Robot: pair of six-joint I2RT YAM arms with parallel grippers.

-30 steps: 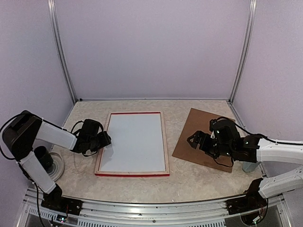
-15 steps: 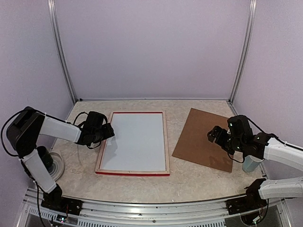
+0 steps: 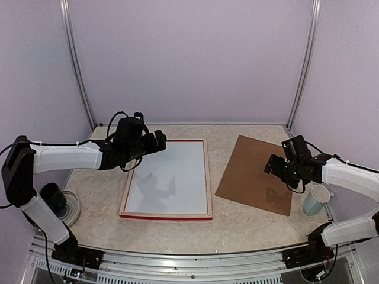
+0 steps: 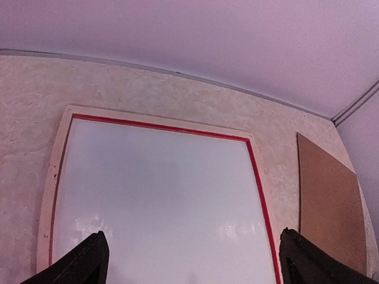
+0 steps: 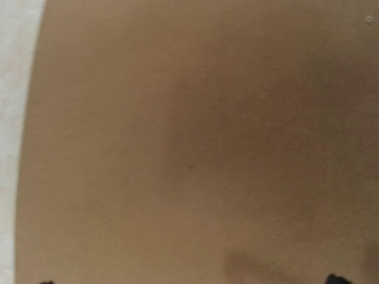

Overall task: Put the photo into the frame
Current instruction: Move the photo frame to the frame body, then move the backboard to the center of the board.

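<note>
The frame (image 3: 166, 218) lies flat mid-table, a thin red line and pale wood round its rim (image 4: 160, 126). A plain white sheet (image 3: 169, 177) fills it. The photo's print is hidden. My left gripper (image 3: 159, 141) hovers above the frame's far left corner, and in the left wrist view it (image 4: 195, 263) is open, with its fingertips (image 4: 95, 260) spread over the white sheet and nothing between them. My right gripper (image 3: 273, 165) is open and empty, close over the right part of the brown backing board (image 3: 251, 171), which fills the right wrist view (image 5: 189, 118).
A pale mug stands just right of the backing board (image 4: 328, 207), beside my right arm. A dark cup (image 3: 53, 198) sits on a white round dish (image 3: 74, 208) at the near left. Walls and metal posts close the table's back and sides.
My left gripper rose from the frame's left edge, moved to its far left corner and opened wider. My right gripper drew back to the right across the backing board.
</note>
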